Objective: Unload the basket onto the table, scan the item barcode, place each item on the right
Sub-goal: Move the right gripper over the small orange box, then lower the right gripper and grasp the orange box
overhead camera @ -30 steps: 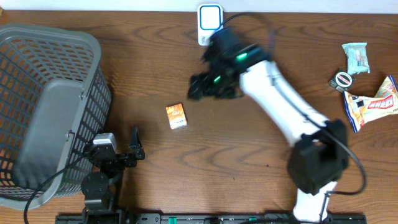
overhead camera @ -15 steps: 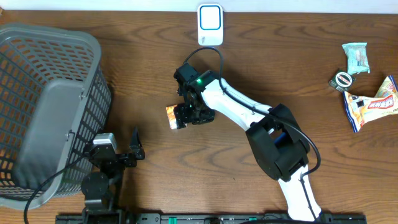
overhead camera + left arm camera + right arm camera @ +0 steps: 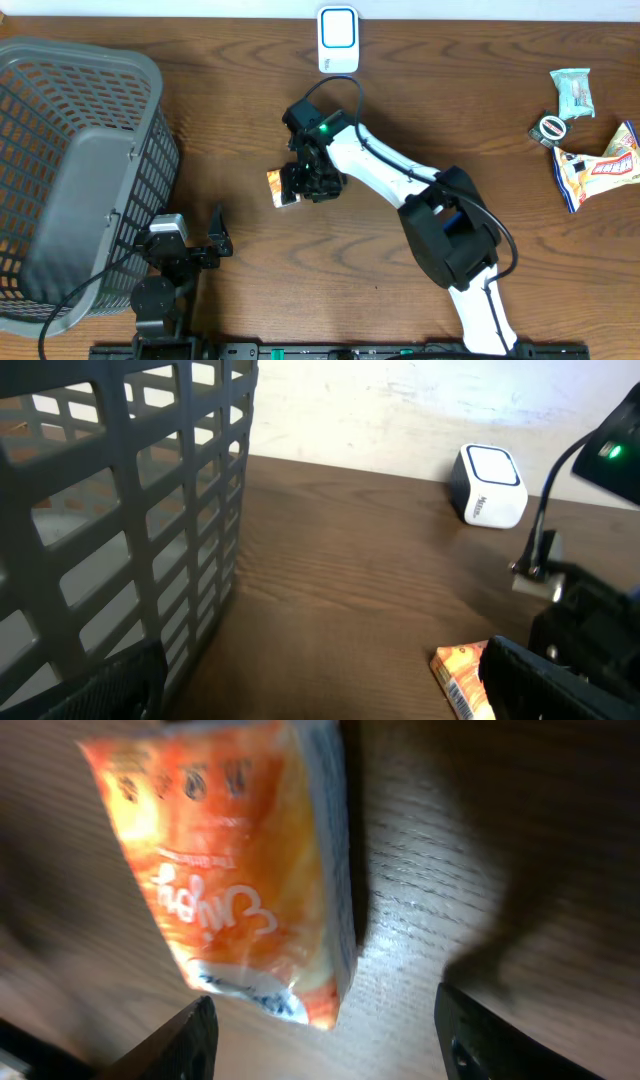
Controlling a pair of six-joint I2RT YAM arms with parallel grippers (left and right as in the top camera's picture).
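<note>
The orange packet (image 3: pixel 279 186) lies flat on the brown desk (image 3: pixel 230 110), a little left of centre in the overhead view. It is below and left of the white scanner (image 3: pixel 338 38), which stands well apart from it at the top edge. The right arm (image 3: pixel 390 175) reaches from the bottom right up and across to the packet, with a green light showing near its wrist. The right fingers (image 3: pixel 485 1045) are lowered over the packet's right-hand part. In the right wrist view these fingers stand apart, one dark tip at the lower left of the frame and one at the lower right. The packet's narrow end lies between them, nearer the lower-left tip, and bare wood shows between the packet and the lower-right tip, so nothing is clamped. The packet's face is orange with white script lettering and a pale side edge; whether it carries a barcode cannot be told. The left fingers (image 3: pixel 219 238) sit in the lower left of the overhead view, just beside the grey basket (image 3: pixel 150 150), spread wide with nothing between them. At the far right edge a pale green sachet (image 3: pixel 573 92), a small round item (image 3: pixel 552 128) and a white and orange snack bag (image 3: pixel 600 165) lie close together, well apart from the packet
</note>
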